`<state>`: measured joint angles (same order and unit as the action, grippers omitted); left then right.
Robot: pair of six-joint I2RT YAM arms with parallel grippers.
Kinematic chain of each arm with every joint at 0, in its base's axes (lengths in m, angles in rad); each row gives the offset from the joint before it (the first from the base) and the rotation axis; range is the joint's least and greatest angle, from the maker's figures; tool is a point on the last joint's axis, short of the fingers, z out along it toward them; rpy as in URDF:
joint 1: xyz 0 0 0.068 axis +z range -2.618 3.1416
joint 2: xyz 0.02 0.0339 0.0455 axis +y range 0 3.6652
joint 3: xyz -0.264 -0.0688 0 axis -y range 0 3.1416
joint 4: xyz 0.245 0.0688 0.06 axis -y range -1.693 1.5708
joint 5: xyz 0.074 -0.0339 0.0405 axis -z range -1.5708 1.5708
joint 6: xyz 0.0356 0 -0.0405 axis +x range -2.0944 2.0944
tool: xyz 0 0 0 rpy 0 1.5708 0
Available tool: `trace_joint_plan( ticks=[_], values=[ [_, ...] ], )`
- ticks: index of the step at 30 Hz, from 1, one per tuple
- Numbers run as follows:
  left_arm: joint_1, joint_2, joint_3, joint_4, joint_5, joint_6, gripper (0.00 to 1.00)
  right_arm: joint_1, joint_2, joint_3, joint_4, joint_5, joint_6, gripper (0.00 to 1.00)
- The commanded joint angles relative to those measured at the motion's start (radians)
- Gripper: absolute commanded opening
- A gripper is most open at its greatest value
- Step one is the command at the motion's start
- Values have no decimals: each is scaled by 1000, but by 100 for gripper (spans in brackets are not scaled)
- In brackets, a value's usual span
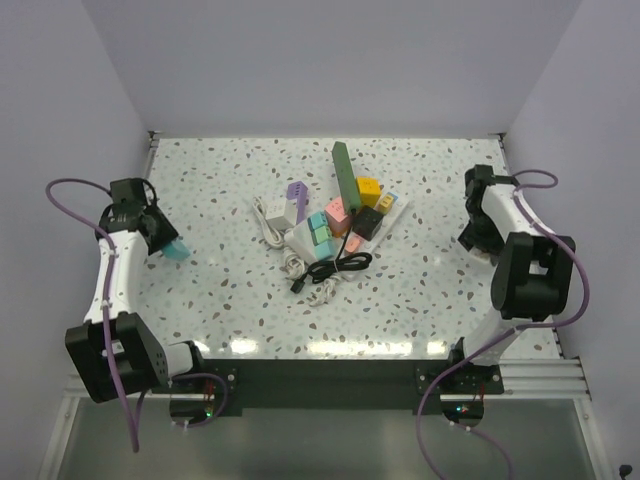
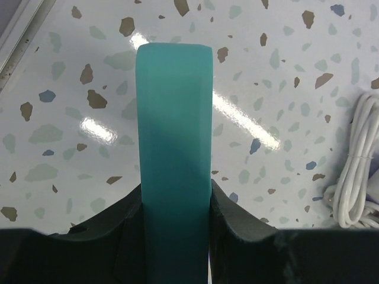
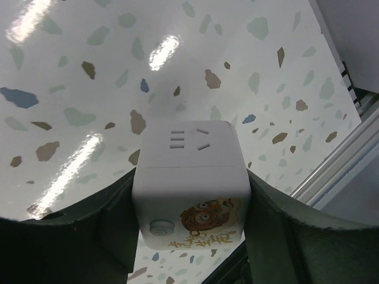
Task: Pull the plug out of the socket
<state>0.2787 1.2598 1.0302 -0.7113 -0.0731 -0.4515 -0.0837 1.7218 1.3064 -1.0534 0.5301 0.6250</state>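
Both claws clenched: left claw (image 2: 176, 204) gripping a flat teal plastic bar (image 2: 174, 118) jutting ahead of it, right claw (image 3: 190, 198) hugging a white plastic cube socket (image 3: 189, 148), slots ahead bare, so I'd judge: hold both squeezes firm, lower each onto the speckled counter (image 2: 284, 89) beneath before releasing.

text: none legible | white socket cube (image 3: 189, 171) sticker (image 3: 204, 228): characters unreadable

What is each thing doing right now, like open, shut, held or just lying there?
Left pincer: shut on the teal block.
Right pincer: shut on the white socket cube.
Teal block: held between the fingers.
White socket cube: held, no plug in the face showing.
Black cable: coiled, lying on the table.
White cable: bundled, lying on the table.
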Motion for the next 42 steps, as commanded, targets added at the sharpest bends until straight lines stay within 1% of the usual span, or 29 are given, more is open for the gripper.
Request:
trace_joint_plan(
  ticks=[1,4,6,7,8,9,10,11,12,13,14,15,16,18,19,21,22,23,24,27,29,30,33,35,36,37,39,40,42],
  values=[
    [8,-2,-51,50,-28,33,0,-63,-10,-45,21,31,56,16],
    [16,-5,-108,56,-22,34,0,-100,-11,-68,23,31,77,19],
    [17,-7,-127,59,-30,36,0,-116,-8,-70,23,15,74,23],
    [17,-7,-139,56,-34,36,0,-120,-4,-68,23,5,71,28],
    [17,-7,-142,55,-48,36,0,-122,1,-67,23,-5,68,41],
    [20,-10,-145,52,-51,36,1,-122,1,-68,26,-12,68,51],
    [22,-11,-153,50,-51,34,9,-122,1,-76,26,-16,68,61],
    [22,-16,-157,50,-53,33,14,-122,1,-79,26,-18,73,73],
    [24,-17,-159,49,-53,28,18,-122,-1,-82,29,-22,73,76],
    [24,-22,-159,46,-51,27,27,-122,-1,-85,27,-30,74,78],
    [24,-25,-160,44,-51,25,32,-122,-7,-87,29,-38,74,80],
    [25,-26,-157,41,-53,24,38,-122,-11,-90,29,-48,68,86],
    [25,-33,-151,30,-53,22,51,-122,-17,-87,27,-56,68,88],
    [25,-45,-144,23,-57,16,61,-122,-45,-84,27,-67,61,93],
    [24,-51,-139,18,-57,14,68,-122,-54,-78,26,-73,59,94],
    [25,-59,-125,1,-73,5,75,-122,-89,-55,15,-108,44,96],
    [24,-65,-108,-19,-82,1,80,-122,-106,-46,12,-126,36,98],
    [25,-83,-99,-28,-89,-3,82,-122,-122,-36,9,-143,30,98],
    [25,-95,-78,-48,-96,-4,87,-122,-158,-18,1,-156,10,98],
    [25,-140,-38,-82,-106,-16,93,-120,-229,14,-23,-202,-18,98],
    [25,-169,-29,-86,-79,-19,94,-114,-261,17,-17,-246,-24,98],
    [25,-175,-19,-100,-71,-21,96,-108,-275,25,-16,-298,-36,98],
    [25,-204,-2,-117,-30,-21,98,-84,-321,31,21,-390,-83,98],
    [19,-233,10,-122,34,-21,100,-41,-350,33,70,-479,-119,98],
    [10,-238,19,-120,50,-24,100,16,-356,36,82,-490,-157,98],
    [5,-250,19,-114,117,-23,100,44,-364,43,87,-496,-171,98],
    [-13,-264,-1,-65,208,-12,100,117,-376,42,144,-565,-218,98],
    [-18,-279,-12,-45,310,-6,100,136,-375,47,156,-644,-232,98],
    [-26,-284,-48,15,406,-1,100,186,-363,59,187,-721,-260,98]
  ],
)
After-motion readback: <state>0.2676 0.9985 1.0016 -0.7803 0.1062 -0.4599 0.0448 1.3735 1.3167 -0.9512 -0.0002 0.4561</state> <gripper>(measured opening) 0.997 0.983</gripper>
